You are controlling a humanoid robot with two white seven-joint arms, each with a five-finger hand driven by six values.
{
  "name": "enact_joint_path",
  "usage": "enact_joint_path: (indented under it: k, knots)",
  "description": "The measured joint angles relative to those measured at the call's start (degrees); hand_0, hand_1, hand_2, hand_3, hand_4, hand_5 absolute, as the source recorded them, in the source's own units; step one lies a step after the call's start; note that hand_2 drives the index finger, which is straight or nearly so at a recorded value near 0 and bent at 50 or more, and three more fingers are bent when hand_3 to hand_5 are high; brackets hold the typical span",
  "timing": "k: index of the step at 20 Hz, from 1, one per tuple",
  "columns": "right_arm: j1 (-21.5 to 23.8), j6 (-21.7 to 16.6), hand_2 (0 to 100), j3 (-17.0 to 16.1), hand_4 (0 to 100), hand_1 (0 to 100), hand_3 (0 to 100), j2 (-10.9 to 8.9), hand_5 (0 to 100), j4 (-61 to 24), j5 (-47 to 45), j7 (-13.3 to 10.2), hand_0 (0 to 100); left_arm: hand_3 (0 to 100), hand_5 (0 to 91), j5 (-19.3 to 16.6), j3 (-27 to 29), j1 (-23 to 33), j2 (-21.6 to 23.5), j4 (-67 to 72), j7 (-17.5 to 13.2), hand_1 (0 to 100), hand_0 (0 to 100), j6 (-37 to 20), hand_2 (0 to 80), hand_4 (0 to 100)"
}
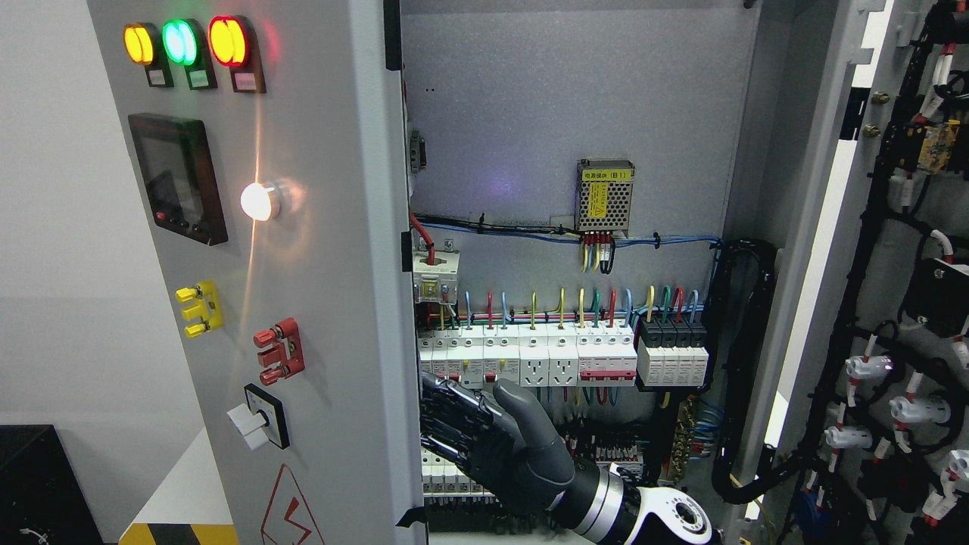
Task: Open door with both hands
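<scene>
Fingers (447,416) of the right hand (484,435) reach leftward from the lower right, where the silver-cuffed wrist and white forearm enter at the bottom edge. The hand is dark grey, thumb raised and pointing up, the four fingers held together and stretched toward the inner edge of the left door (303,303); their tips lie at or just behind that edge, and whether they grip it cannot be told.

At the far left, a plain grey wall and a black box corner sit low in the picture. The left door stands only partly open, its front face turned toward the camera. On it, from top down: three lamps (185,43) glowing yellow, green and red, a dark display panel (178,178), a lit white pilot light (260,200), a yellow terminal block (199,309), a red terminal block (280,350), a rotary switch (261,418) and a red lightning warning sign (291,511).

Inside the cabinet, a grey back plate (560,98) carries a perforated power supply (604,195) with a yellow label. Below it runs a row of white breakers (530,356) fed by coloured wires, just above the hand's thumb. More components sit behind the hand, partly hidden by it.

Further right, a black cable bundle (746,363) loops down the cabinet's side. The right door (893,303) is also open, showing its wired inner face with white connectors.
</scene>
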Motion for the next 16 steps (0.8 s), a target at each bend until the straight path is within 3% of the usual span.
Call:
enact_joint_path:
  k: [9, 16]
  knots:
    - [2.59, 0.13, 0, 3.12, 0, 0, 0, -2.57, 0, -0.85, -0.36, 2.92, 19, 0, 0.0, 0.00, 0.01, 0.00, 0.00, 0.00, 0.00, 0, 0, 0.00, 0.0, 0]
    - [3.61, 0.01, 0, 6.27, 0, 0, 0, -3.69, 0, -1.59, -0.37, 3.28, 19, 0, 0.0, 0.00, 0.01, 0.00, 0.00, 0.00, 0.00, 0, 0, 0.00, 0.0, 0]
